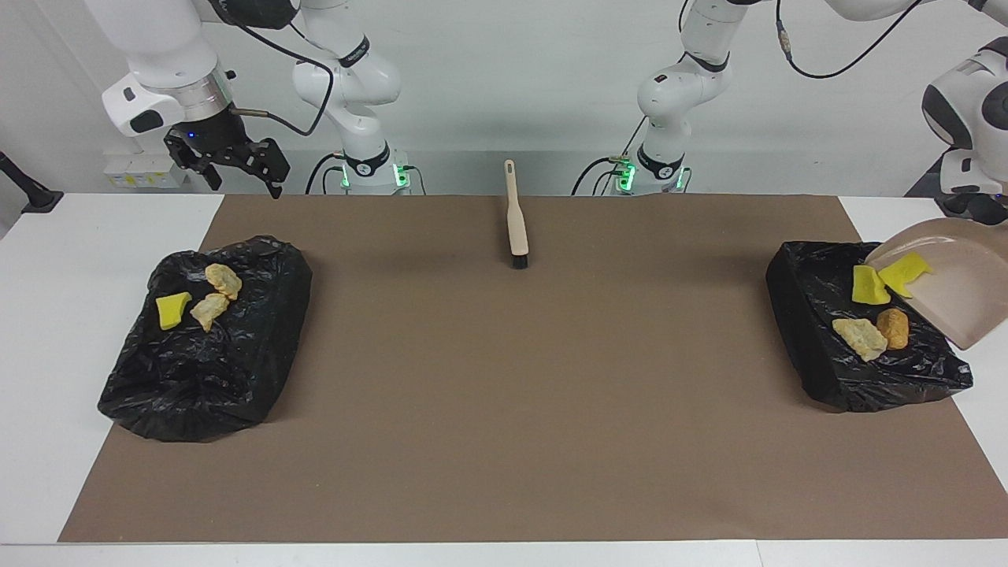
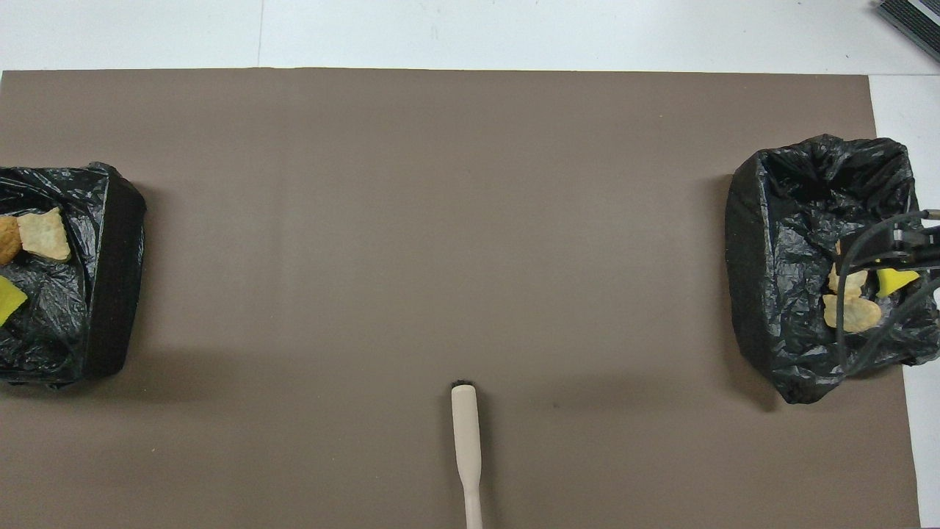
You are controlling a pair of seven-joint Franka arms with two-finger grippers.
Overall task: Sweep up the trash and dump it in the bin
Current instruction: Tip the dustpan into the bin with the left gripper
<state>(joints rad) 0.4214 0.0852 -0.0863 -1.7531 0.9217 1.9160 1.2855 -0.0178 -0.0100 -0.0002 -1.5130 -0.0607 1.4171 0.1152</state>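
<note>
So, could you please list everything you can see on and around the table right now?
yellow sponge chunks: three; one in the bin at the right arm's end, one in the bin at the left arm's end, one on the dustpan lip
bread-like lumps: four, tan-orange; two in the right arm's end bin, two in the left arm's end bin
bins: two, black-bagged, one at each end of the mat
dustpan: one, beige, tilted over the left arm's end bin
brush: one, beige handle, black bristles, mid-mat near the robots
mat: one, brown
table: one, white
right gripper: open, empty, raised over the table edge
left gripper: partly in view, holding the dustpan
</note>
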